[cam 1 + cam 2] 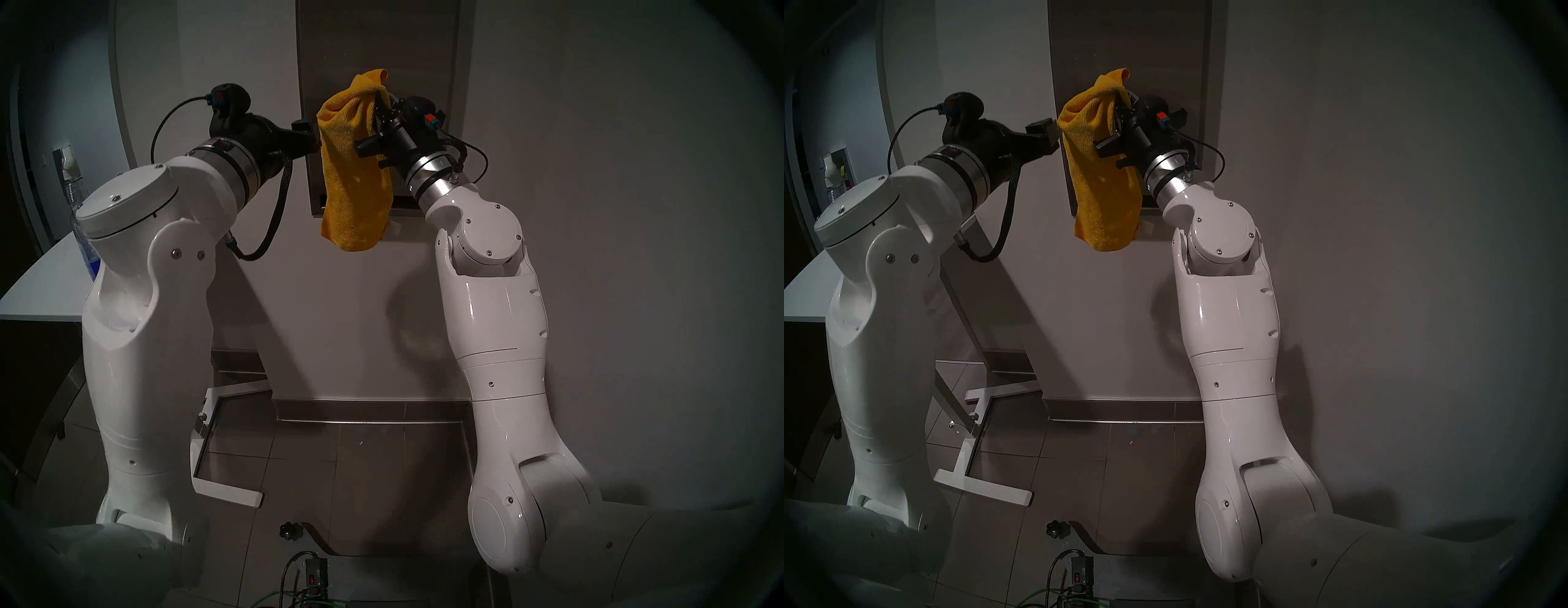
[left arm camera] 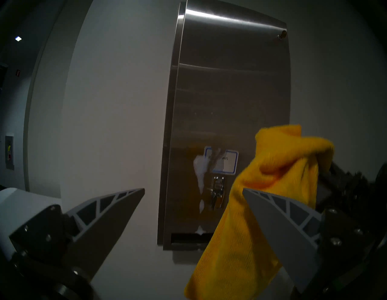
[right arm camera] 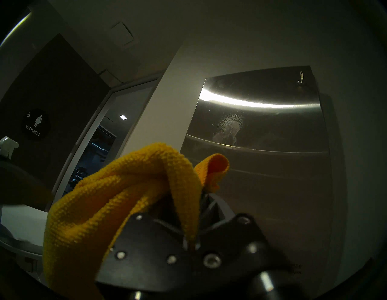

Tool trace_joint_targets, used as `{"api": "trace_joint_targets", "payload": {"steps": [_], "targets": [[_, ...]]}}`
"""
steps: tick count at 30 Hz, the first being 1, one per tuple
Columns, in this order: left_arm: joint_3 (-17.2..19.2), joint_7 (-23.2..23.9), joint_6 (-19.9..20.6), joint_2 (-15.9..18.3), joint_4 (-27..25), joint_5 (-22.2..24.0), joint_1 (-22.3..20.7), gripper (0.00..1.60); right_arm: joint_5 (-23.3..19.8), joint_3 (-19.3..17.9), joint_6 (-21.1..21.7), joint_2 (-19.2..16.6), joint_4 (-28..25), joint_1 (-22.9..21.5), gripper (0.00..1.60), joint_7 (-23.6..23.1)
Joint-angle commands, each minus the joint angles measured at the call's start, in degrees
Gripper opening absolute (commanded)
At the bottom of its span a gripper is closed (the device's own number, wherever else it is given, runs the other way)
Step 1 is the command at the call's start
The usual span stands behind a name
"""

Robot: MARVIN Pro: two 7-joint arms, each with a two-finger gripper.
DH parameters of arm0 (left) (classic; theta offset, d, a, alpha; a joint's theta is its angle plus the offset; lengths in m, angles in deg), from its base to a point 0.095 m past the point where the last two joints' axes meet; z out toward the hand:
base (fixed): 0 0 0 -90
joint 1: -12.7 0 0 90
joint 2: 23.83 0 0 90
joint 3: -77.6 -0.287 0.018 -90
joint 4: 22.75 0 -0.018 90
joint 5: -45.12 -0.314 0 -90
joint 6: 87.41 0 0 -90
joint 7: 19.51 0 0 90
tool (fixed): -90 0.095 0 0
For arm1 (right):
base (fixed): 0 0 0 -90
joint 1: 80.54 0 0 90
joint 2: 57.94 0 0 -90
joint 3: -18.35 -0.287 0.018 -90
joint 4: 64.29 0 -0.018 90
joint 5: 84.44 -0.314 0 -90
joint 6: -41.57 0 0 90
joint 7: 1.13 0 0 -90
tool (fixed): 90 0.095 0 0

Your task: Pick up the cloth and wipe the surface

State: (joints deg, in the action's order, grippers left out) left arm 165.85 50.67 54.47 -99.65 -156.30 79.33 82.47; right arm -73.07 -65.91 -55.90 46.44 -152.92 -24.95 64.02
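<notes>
**Cloth held up in front of the steel dispenser, ready for the wipe**

On the left side, the left gripper point(image 2: 193, 189) has its two grey fingers spread wide, and nothing is between them. The cloth point(image 1: 354, 170) hangs just to the right of this gripper, near its right finger; whether the finger touches it cannot be told.

In the middle, the yellow cloth hangs down long and narrow, so its long axis is vertical. Its top is bunched in a fold, and its loose lower end reaches below the dark slot point(image 2: 189, 238) at the bottom of the dispenser.

On the right side, the right gripper point(image 1: 384, 111) is pressed together on the upper part of the cloth, and the fabric goes down between its fingers in the right wrist view. This gripper points upward and a little to the left.

The steel dispenser front point(image 2: 230, 94) stands straight ahead of the right gripper, beyond the cloth. It is tall, with its long axis vertical too. It probably is not yet touched by the cloth. White smears point(image 2: 200, 171) run down beside the label point(image 2: 227, 161), and a dull spot point(image 3: 229, 125) sits higher, under the bright band.

The right arm is the nearer one and it carries the cloth, so the next move seems to be to push forward and stroke along the panel.
</notes>
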Motion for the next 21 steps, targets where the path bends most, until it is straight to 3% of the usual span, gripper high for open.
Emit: {"api": "trace_joint_targets", "payload": {"steps": [1,9,18,21], "targets": [[1.6,-0.5,1.3,-2.4,-6.0,2.2,5.4,1.60,1.1,-0.1,-1.0,0.9,0.9,-6.3,0.00,1.6],[4.0,-0.8,1.4,-3.6,-6.4,3.9,5.0,1.60,4.6,4.1,-2.5,-0.3,6.3,-8.6,0.00,-0.7],[5.7,-0.7,1.7,-4.6,-6.4,5.9,4.8,1.60,7.3,3.2,-3.4,0.6,16.3,-13.7,0.00,2.0],[5.9,-0.7,1.8,-4.6,-6.4,6.1,4.9,1.60,8.6,3.0,-3.6,1.0,16.6,-13.3,0.00,2.6]]}}
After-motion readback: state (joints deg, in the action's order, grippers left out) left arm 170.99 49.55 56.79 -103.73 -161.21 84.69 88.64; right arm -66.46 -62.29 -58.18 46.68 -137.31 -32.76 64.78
